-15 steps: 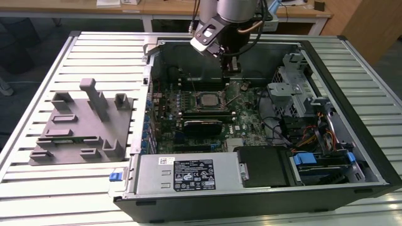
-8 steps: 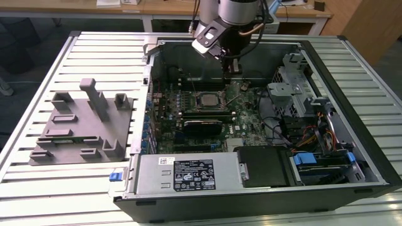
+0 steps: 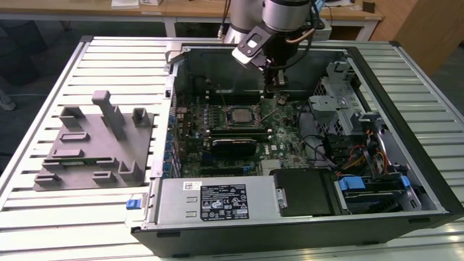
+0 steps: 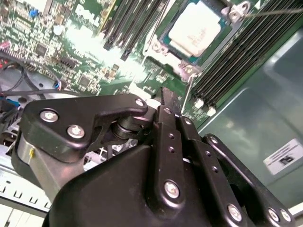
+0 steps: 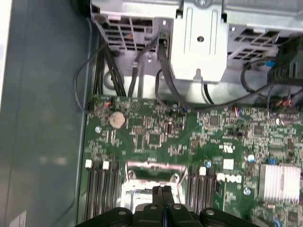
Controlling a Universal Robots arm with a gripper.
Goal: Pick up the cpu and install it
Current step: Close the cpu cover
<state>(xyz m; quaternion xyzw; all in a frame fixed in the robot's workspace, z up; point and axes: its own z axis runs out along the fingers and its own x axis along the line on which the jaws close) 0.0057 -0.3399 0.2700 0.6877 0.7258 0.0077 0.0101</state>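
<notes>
**End effector point(image 4: 164, 97) shut, cpu point(image 4: 195, 28) in the socket point(image 4: 163, 40)**

End effector links crowd both wrist views. Its fingers are pressed together and hold nothing. I see the cpu lying flat in the socket on the board, just beyond the fingertips. In the exterior view it lies toward the exterior view's left of the end effector. Being square, it has no long axis. Memory slots point(image 4: 236, 61) flank it closely and the drive cage point(image 3: 340, 103) stands apart. I judge the room above it ample.
</notes>
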